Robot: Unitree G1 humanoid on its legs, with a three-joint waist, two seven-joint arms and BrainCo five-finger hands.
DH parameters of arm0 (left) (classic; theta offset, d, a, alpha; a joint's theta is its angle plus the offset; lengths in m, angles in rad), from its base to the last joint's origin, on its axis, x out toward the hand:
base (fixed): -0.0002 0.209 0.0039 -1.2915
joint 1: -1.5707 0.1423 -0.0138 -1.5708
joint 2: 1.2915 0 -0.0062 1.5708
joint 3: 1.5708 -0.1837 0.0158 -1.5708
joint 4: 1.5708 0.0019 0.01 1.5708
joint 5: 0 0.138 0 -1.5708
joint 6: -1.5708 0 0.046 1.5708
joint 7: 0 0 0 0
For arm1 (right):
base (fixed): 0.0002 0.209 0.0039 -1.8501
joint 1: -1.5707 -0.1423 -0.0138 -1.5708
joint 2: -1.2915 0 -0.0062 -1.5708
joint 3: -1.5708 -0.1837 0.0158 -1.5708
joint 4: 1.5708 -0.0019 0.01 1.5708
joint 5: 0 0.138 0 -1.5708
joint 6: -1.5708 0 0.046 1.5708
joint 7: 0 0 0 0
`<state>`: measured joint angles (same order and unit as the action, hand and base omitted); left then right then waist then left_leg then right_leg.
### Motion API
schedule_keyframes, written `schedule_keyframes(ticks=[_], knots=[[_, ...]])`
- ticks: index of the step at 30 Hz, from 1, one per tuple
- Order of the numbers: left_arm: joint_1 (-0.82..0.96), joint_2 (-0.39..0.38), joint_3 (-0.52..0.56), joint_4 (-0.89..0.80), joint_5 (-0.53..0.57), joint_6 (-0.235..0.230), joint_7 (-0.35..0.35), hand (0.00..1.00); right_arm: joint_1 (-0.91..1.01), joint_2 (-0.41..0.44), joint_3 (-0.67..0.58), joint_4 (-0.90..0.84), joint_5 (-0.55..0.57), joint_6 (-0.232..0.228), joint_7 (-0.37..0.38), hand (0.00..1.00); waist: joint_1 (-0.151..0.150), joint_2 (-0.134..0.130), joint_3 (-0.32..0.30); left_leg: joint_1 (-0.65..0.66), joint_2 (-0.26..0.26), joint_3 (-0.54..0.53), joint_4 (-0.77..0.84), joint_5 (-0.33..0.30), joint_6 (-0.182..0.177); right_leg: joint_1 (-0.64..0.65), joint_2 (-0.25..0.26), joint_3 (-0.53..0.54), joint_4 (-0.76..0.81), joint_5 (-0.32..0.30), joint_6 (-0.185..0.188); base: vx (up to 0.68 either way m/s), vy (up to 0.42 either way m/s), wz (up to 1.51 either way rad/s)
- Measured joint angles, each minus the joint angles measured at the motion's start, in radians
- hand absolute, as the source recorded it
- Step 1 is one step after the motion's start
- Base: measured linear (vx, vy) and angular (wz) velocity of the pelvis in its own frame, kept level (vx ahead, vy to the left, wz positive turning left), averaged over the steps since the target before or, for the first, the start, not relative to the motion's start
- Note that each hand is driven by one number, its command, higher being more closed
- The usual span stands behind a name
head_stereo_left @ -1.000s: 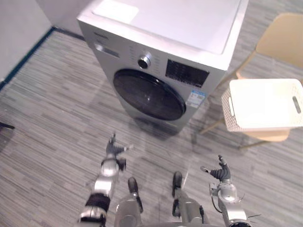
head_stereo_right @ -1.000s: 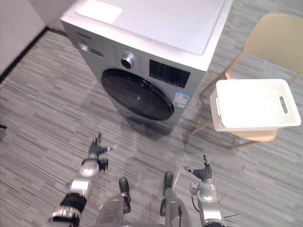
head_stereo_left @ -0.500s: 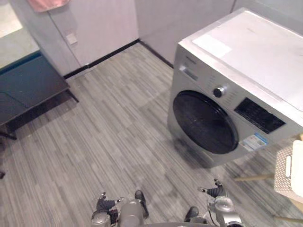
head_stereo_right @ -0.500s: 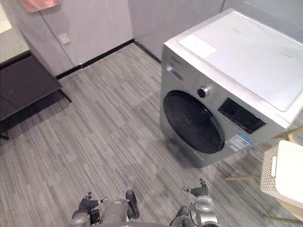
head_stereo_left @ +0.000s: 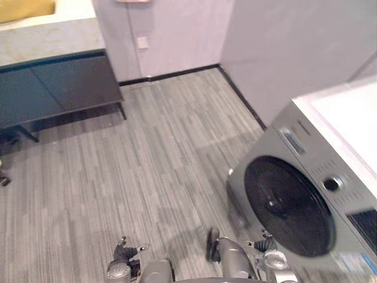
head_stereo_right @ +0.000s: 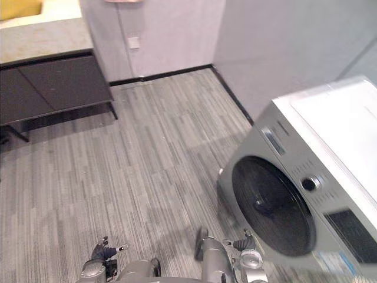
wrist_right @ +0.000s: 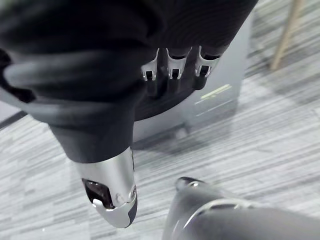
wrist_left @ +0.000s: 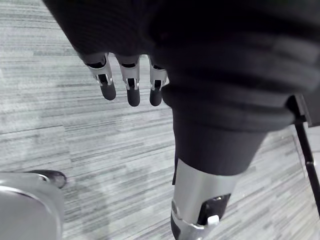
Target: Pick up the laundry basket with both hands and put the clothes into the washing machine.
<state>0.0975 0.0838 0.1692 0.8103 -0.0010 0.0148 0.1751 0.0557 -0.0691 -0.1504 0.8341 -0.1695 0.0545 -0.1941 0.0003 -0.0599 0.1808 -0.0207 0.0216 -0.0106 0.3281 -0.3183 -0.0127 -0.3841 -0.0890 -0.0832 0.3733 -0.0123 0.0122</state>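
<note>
Washing machine [head_stereo_left: 306, 194] stands at R on grey plank floor [head_stereo_left: 147, 171], round dark door [head_stereo_left: 288, 206] shut. L hand [head_stereo_left: 123, 255] hangs low over floor, fingers [wrist_left: 133, 92] straight & loose, gripping nothing. R hand [head_stereo_left: 265, 244] is low, near machine's front, fingers [wrist_right: 172, 70] also straight, gripping nothing. Dark cabinet [head_stereo_left: 59, 82] sits by far wall, well apart from machine.

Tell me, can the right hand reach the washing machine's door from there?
Probably yes: the right hand hangs open close beside the washing machine, and nothing stands between it and the closed door.
</note>
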Motion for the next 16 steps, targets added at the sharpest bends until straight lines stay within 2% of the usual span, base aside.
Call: schedule_keyframes(ticks=[1,2,3,4,5,7,9,11,12,13,15,16], knots=[[-0.004,-0.015,0.001,-0.019,0.009,-0.002,-0.001,0.0,0.005,-0.002,0.0,-0.025,-0.001,0.001,0.002,0.0,0.016,0.025,0.0,-0.006,0.022,-0.012,0.04,0.002,-0.016,0.001,0.003,-0.036,0.037,-0.042,-0.016,0.63,-0.279,0.94],[-0.006,-0.031,0.024,-0.031,0.013,-0.001,0.0,0.0,0.002,0.0,0.0,-0.062,-0.003,0.0,0.002,0.0,0.011,0.045,0.011,-0.05,0.051,-0.008,0.156,0.01,-0.056,0.032,0.002,-0.085,0.056,-0.077,-0.035,0.61,-0.265,0.77],[-0.008,-0.043,0.042,-0.034,0.013,0.0,-0.001,0.0,0.002,0.003,0.001,-0.077,-0.005,-0.001,0.003,0.0,0.01,0.054,0.017,-0.072,0.068,0.002,0.233,0.022,-0.077,0.058,0.008,-0.102,0.057,-0.091,-0.048,0.55,-0.254,0.6],[0.002,-0.061,0.063,-0.054,0.014,0.001,-0.001,0.0,0.002,0.009,0.006,-0.092,-0.012,-0.001,0.003,0.0,0.016,0.07,0.018,-0.107,0.121,0.046,0.396,0.076,-0.119,0.123,0.032,-0.122,0.048,-0.109,-0.071,0.42,-0.173,0.27],[0.023,-0.068,0.066,-0.074,0.014,0.001,-0.002,0.0,0.002,0.016,0.01,-0.111,-0.021,-0.002,0.002,0.0,0.02,0.066,0.021,-0.142,0.174,0.1,0.526,0.083,-0.108,0.19,0.044,-0.124,0.031,-0.13,-0.082,0.4,-0.152,0.18],[0.019,-0.076,0.063,-0.082,0.014,0.001,-0.003,0.0,-0.007,0.024,0.005,-0.128,-0.029,-0.003,0.001,0.0,0.02,0.055,0.016,-0.187,0.223,0.168,0.589,0.059,-0.073,0.253,0.043,-0.138,-0.002,-0.143,-0.082,0.32,-0.097,0.12],[0.015,-0.08,0.061,-0.111,0.014,0.001,-0.003,0.0,-0.01,0.023,0.002,-0.153,-0.029,-0.004,0.0,0.0,0.024,0.048,0.012,-0.236,0.243,0.215,0.512,0.043,-0.054,0.283,0.036,-0.144,-0.048,-0.143,-0.081,0.25,-0.034,0.04],[-0.003,-0.08,0.06,-0.111,0.015,0.001,-0.002,0.0,-0.001,0.023,-0.034,-0.151,-0.028,0.001,-0.001,0.0,0.026,0.057,0.008,-0.249,0.238,0.233,0.274,0.058,-0.067,0.303,0.028,-0.167,-0.07,-0.149,-0.059,0.17,0.07,0.15],[-0.004,-0.081,0.058,-0.109,0.015,0.002,-0.002,0.0,0.008,0.023,-0.042,-0.15,-0.028,0.003,-0.003,0.0,0.026,0.065,0.003,-0.241,0.235,0.233,0.192,0.096,-0.079,0.31,0.032,-0.174,-0.071,-0.153,-0.051,0.16,0.144,0.28],[-0.005,-0.087,0.055,-0.101,0.024,0.002,-0.001,0.0,0.022,0.02,-0.067,-0.147,-0.03,0.009,-0.008,0.0,0.026,0.088,-0.013,-0.227,0.229,0.221,0.073,0.204,-0.064,0.323,0.051,-0.185,-0.072,-0.17,-0.021,0.17,0.147,0.33],[0.001,-0.065,0.056,-0.083,0.04,0.003,-0.001,0.0,0.046,0.063,-0.073,-0.133,-0.038,0.018,-0.006,0.0,0.025,0.03,-0.037,-0.18,0.166,0.235,-0.003,0.23,-0.049,0.329,-0.001,-0.167,-0.079,-0.184,0.011,0.17,0.136,0.25],[0.001,-0.065,0.056,-0.082,0.041,0.003,-0.001,0.0,0.049,0.066,-0.07,-0.131,-0.039,0.018,-0.004,0.0,0.026,0.022,-0.044,-0.173,0.152,0.237,-0.018,0.233,-0.046,0.33,-0.011,-0.162,-0.085,-0.186,0.016,0.08,0.057,0.08]])
